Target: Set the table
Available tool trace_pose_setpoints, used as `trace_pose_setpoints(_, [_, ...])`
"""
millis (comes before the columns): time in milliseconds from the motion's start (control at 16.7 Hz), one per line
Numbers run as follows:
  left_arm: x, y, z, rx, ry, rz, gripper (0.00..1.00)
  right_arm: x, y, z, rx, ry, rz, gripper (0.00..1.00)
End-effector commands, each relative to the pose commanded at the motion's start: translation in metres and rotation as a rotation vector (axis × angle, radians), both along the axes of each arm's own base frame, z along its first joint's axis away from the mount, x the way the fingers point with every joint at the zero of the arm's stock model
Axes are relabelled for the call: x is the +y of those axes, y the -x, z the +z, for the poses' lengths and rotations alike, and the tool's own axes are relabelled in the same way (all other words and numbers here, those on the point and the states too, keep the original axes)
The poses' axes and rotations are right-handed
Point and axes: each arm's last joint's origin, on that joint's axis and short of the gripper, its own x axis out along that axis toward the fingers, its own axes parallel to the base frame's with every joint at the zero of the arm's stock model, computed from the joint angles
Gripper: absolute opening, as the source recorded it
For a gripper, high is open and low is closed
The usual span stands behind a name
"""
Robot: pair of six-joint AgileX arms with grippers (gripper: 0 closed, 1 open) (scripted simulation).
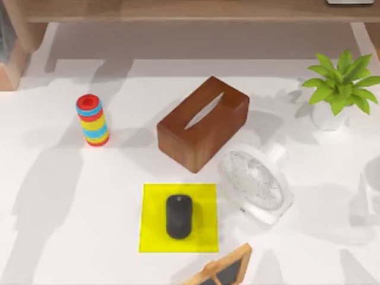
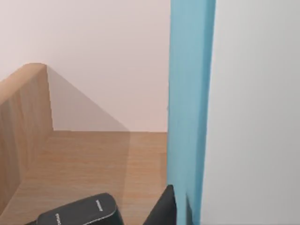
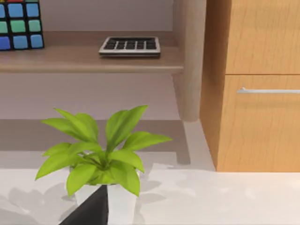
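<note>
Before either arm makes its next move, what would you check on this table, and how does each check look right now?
1. Black computer mouse lies on the yellow square mat: ok.
2. Brown wooden tissue box sits apart from the mat: ok.
3. Small white fan lies close beside the mat's right edge: ok.
4. Striped stack of coloured rings stands upright: ok.
5. Green potted plant upright on the white table: ok.
6. Pincers open: cannot tell.

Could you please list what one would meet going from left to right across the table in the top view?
Stack of coloured rings → black mouse on the yellow mat → white fan → potted plant.
</note>
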Motion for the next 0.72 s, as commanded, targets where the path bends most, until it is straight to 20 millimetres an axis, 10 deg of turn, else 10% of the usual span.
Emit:
trace_pose_setpoints(300, [0.0, 0.0, 0.0, 0.0, 0.0, 0.0, 0.02, 0.0, 0.0, 0.0, 0.0, 0.0, 0.0, 1.0])
trace_pose_setpoints(720, [0.0, 0.0, 0.0, 0.0, 0.0, 0.0, 0.0, 0.0, 0.0, 0.0, 0.0, 0.0, 0.0, 1.0])
